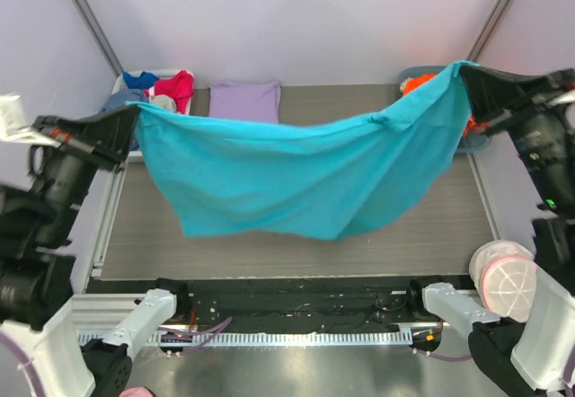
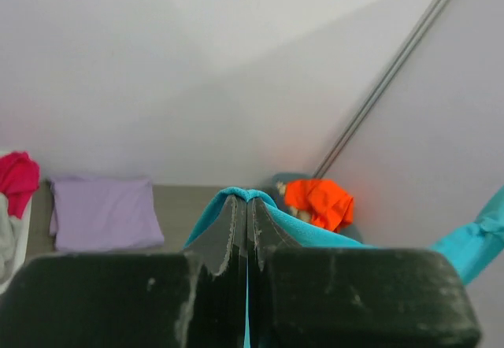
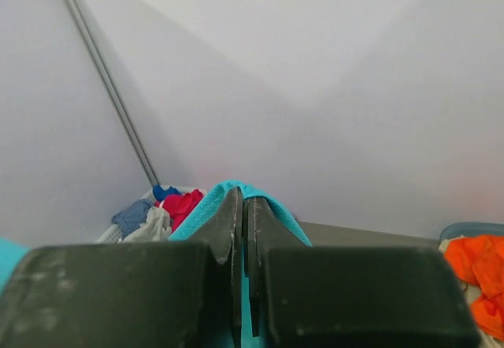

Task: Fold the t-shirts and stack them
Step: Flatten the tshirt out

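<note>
A teal t-shirt [image 1: 296,177] hangs spread in the air above the table, sagging in the middle. My left gripper [image 1: 135,114] is shut on its left corner and my right gripper [image 1: 463,72] is shut on its right corner. In the left wrist view the teal cloth [image 2: 244,196] wraps over the tips of my closed left gripper [image 2: 246,206]. The right wrist view shows the same teal fabric [image 3: 236,186] pinched in my right gripper [image 3: 242,202]. A lavender t-shirt [image 1: 244,101] lies folded flat at the back of the table, also in the left wrist view as a folded lavender t-shirt [image 2: 102,212].
A bin [image 1: 121,87] at the back left holds red, blue and grey garments [image 1: 166,87]. An orange garment [image 2: 319,202] sits in a container at the back right. A white roll [image 1: 505,276] stands at the right near the arm base. Grey walls enclose the table.
</note>
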Robot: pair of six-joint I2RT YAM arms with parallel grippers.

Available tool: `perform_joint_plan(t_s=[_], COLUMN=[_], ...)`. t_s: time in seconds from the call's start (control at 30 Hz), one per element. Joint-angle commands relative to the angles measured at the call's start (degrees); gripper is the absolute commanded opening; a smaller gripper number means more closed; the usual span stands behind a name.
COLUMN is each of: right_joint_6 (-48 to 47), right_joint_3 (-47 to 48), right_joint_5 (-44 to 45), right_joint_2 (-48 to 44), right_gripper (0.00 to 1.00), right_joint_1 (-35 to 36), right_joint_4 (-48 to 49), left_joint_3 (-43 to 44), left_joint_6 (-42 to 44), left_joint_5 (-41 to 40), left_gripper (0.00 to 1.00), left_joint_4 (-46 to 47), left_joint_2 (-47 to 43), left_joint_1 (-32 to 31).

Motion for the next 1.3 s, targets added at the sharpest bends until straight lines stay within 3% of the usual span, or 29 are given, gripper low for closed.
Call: perform_joint_plan(t_s=[0.0,0.2,0.37,0.47,0.6,0.67,0.77,0.8,0.87,0.9,0.93,1.03,1.13,1.27], right_joint_6=[1.0,-0.8,-0.4,-0.3,1.2,1.6,2.3,2.6,4.1,4.8,6.4,8.5,11.3,14.2], right_joint_3=[-12.6,-11.4,6.9,19.2,18.0,10.5,-1.7,-5.4,-18.2,-23.2,-34.5,-55.4,-72.1,-79.4], right_joint_5=[1.0,2.6,1.6,0.7,-1.2,-1.9,-3.2,-4.4,-5.6,-6.8,-7.2,-8.0,-7.8,-7.0], right_joint_2=[8.4,23.8,33.1,35.5,29.8,22.7,13.1,10.9,3.8,1.5,-1.8,-9.9,-13.8,-13.2], right_gripper=[0.01,0.01,0.01,0.01,0.01,0.01,0.01,0.01,0.01,0.01,0.01,0.01,0.01,0.01], right_joint_1=[0.3,-0.4,-1.4,-1.4,-1.4,-1.4,-1.4,-1.4,-1.4,-1.3,-1.4,-1.4,-0.9,-0.3], right_joint_4=[6.8,14.1,11.8,7.0,5.5,6.5,7.3,7.2,7.5,8.9,10.3,13.0,16.5,14.8], left_joint_3=[-9.7,-9.3,8.3,17.7,15.9,11.8,-0.4,-8.4,-17.3,-27.0,-31.8,-49.8,-63.8,-72.6], left_joint_6=[2.5,7.0,6.6,4.4,2.6,2.8,3.2,3.2,2.2,1.4,0.6,-1.5,-3.5,-6.4], left_joint_5=[-0.1,-1.7,0.9,1.6,1.8,0.6,-0.6,-1.3,-1.8,-2.3,-2.7,-5.4,-8.5,-10.4], left_gripper=[0.00,0.00,0.00,0.00,0.00,0.00,0.00,0.00,0.00,0.00,0.00,0.00,0.00,0.00], left_joint_4=[4.9,12.0,7.9,5.9,5.8,5.7,6.3,6.8,9.3,10.6,13.3,18.5,23.1,24.2], left_joint_2=[10.7,24.6,37.5,37.7,30.5,26.3,17.2,12.5,8.3,5.9,2.1,-3.1,-4.0,-0.3], left_joint_1=[0.2,0.3,0.8,0.9,0.9,0.9,0.8,0.9,0.8,0.8,0.8,0.9,0.9,0.8])
